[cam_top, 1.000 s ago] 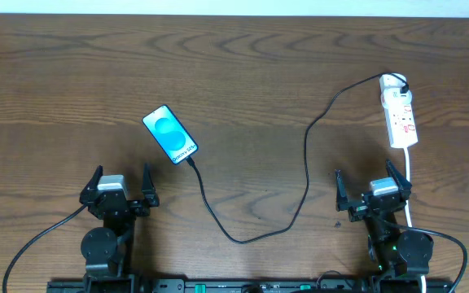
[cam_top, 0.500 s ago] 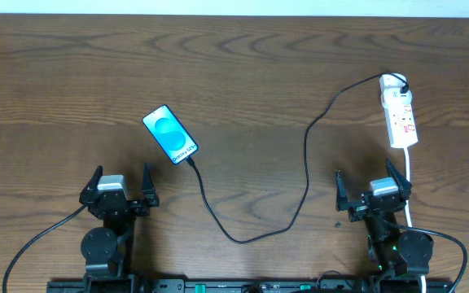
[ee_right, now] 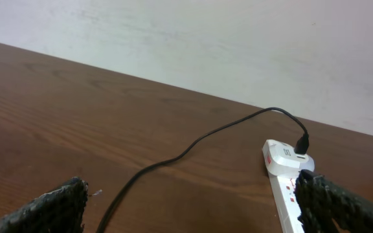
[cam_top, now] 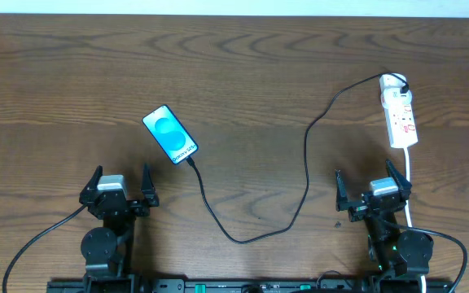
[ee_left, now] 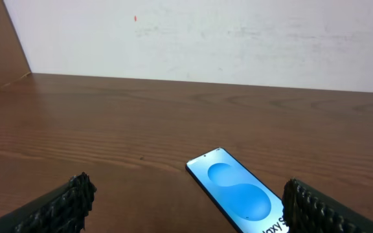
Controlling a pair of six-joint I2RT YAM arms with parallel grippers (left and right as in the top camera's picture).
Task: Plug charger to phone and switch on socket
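The phone (cam_top: 170, 134) lies on the table left of centre, its light blue screen up; it also shows in the left wrist view (ee_left: 238, 197). The black charger cable (cam_top: 305, 163) runs from the phone's lower end in a loop to its black plug (cam_top: 400, 82) in the far end of the white socket strip (cam_top: 401, 118). The strip and plug also show in the right wrist view (ee_right: 283, 158). My left gripper (cam_top: 120, 188) is open and empty, near the front edge below-left of the phone. My right gripper (cam_top: 373, 191) is open and empty, just in front of the strip.
The strip's white cord (cam_top: 410, 183) runs toward the front edge beside my right gripper. A white wall (ee_left: 206, 32) stands behind the far edge of the wooden table (cam_top: 243, 65).
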